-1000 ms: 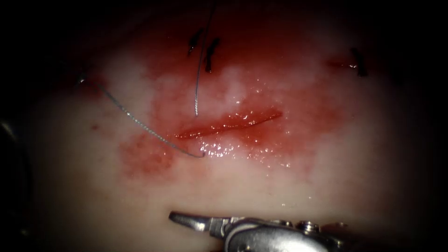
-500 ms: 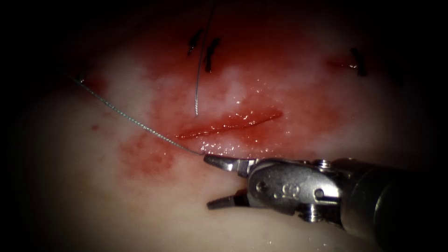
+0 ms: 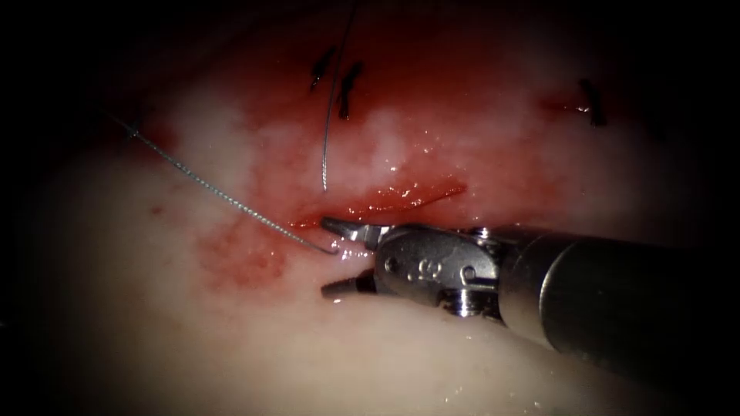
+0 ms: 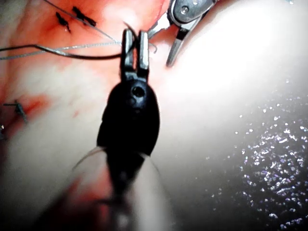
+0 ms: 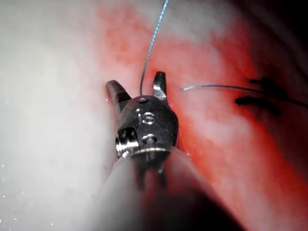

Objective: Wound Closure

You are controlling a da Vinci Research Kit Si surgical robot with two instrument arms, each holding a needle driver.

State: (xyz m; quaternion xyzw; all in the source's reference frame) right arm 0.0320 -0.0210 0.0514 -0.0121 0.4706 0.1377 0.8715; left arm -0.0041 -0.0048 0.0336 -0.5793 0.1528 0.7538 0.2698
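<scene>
The pale tissue (image 3: 154,323) is lying under the endoscope light, with the cut (image 3: 385,202) gaping at its middle and red fluid (image 3: 239,258) staining the surface around it. Dark stitches (image 3: 348,88) are sitting well above the cut.

A twisted thread (image 3: 208,189) is running from the far left down to a small hooked bend just beside the cut's left end, where it is meeting the tissue. A second strand (image 3: 327,131) is hanging from above, entering the tissue just short of the cut.

The right tool (image 3: 325,256) is reaching in from the right with its jaws spread wide, one on each side of that hooked bend, gripping nothing. In the right wrist view the thread is passing between the two parted jaws.

In the left wrist view the left tool (image 4: 134,41) is sitting over the thread lines; whether it is gripping anything cannot be told. Where the needle is cannot be told either.

The step in hand appears to be taking hold of the thread at its bend by the cut. That would call for the right tool clenching squarely on the strand without pinching the tissue beneath.
</scene>
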